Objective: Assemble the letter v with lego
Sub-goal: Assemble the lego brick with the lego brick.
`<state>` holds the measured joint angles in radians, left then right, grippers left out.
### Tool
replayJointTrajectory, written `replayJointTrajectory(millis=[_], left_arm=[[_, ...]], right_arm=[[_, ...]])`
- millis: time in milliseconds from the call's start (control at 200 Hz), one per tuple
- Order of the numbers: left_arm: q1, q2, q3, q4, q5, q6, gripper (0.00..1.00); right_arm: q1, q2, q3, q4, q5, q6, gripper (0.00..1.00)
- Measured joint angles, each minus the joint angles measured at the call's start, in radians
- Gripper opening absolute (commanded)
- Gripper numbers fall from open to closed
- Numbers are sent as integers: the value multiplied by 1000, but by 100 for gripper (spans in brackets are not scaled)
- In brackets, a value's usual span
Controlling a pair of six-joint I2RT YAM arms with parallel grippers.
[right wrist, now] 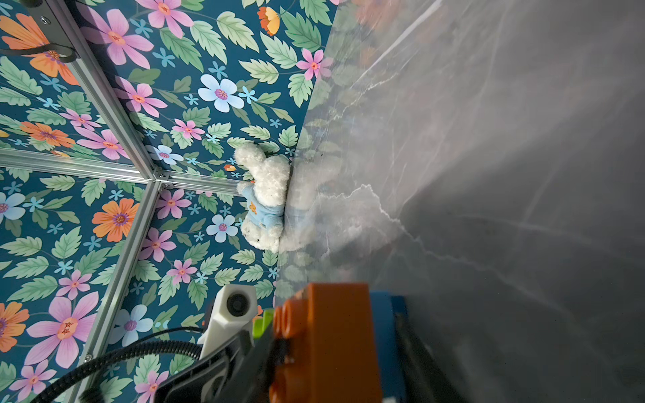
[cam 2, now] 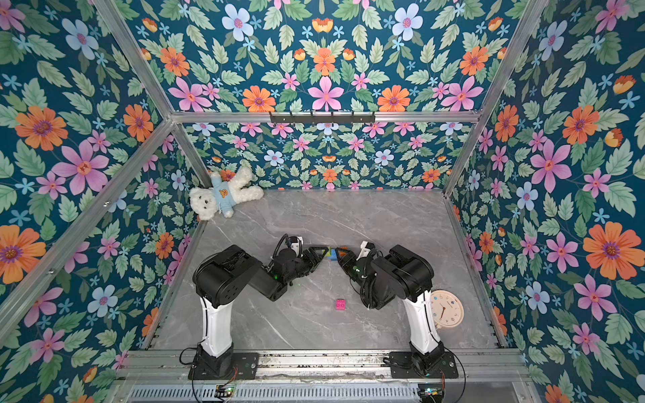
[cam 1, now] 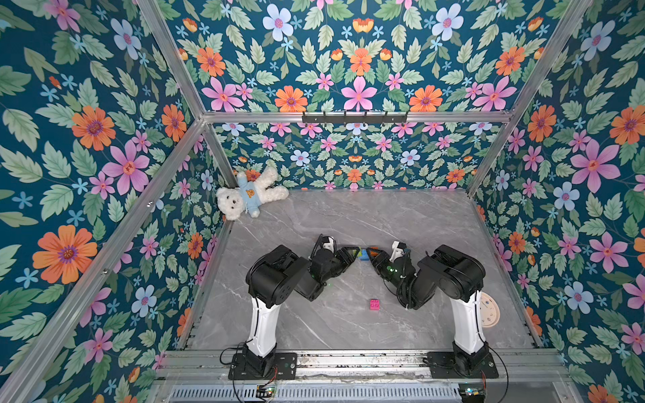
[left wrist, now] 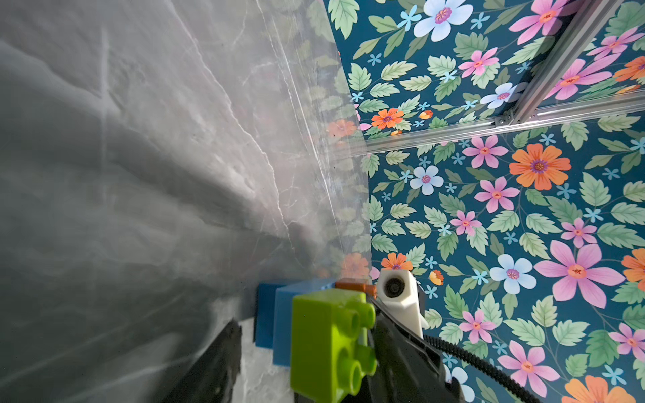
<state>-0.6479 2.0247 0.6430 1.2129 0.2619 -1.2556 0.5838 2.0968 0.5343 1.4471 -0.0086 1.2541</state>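
Note:
My two grippers meet at the middle of the marble table (cam 1: 349, 216). My left gripper (left wrist: 307, 321) is open around a lime lego brick (left wrist: 328, 345). The brick's studs rest against one finger (left wrist: 401, 356), and a gap shows before the other finger (left wrist: 216, 363). My right gripper (right wrist: 335, 324) is shut on an orange brick (right wrist: 335, 342) joined to a blue brick (right wrist: 384, 314). In both top views the blue brick (cam 1: 364, 256) (cam 2: 334, 254) sits between the fingertips. A pink brick (cam 1: 375, 304) lies alone nearer the front. No letter v shows in any view.
A white teddy bear (cam 1: 249, 197) in a blue shirt lies in the far left corner. A round cream clock (cam 2: 446, 308) lies by the right arm's base. Flowered walls and aluminium posts close the table in.

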Motion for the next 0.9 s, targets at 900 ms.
replayJointTrajectory(millis=[900], left_arm=[[-31, -19, 44, -99, -39, 32, 42]], right_arm=[[0, 2, 6, -2, 6, -5, 15]])
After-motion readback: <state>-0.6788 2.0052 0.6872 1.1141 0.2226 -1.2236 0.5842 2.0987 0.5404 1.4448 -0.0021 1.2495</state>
